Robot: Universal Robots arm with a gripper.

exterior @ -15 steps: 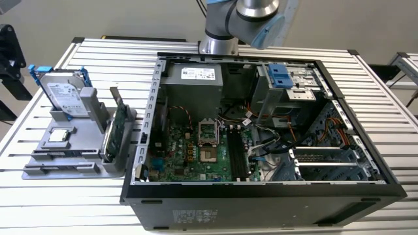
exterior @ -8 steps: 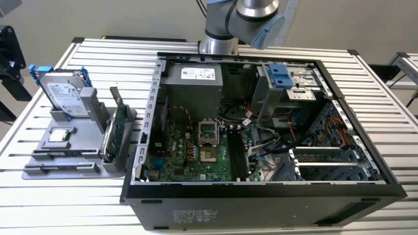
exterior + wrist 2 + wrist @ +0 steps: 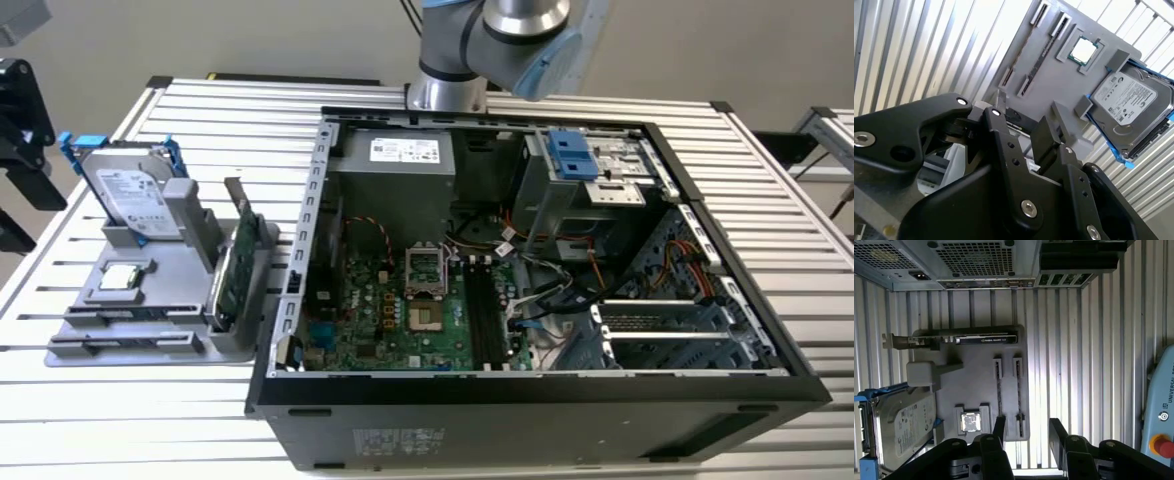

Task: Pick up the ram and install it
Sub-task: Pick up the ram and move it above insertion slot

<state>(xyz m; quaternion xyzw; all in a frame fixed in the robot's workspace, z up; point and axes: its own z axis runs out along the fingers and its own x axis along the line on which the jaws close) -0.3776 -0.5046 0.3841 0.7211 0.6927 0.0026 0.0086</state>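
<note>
One gripper, jaws apart and empty, hung over an edge of the grey parts holder.

Near the worktop's edge on the exterior view's left sat the holder. It carried a silver hard drive with blue rails at its far end, a processor chip in the middle, and a green expansion card standing along the side that faced the open computer case. The ram stood edge-on in a clip-ended slot at the holder's end away from the hard drive. In the first wrist view it was a thin dark line just beside one fingertip, not between the two. The case took up the worktop's middle and the exterior view's right, with the arm rising at the back edge.
</note>
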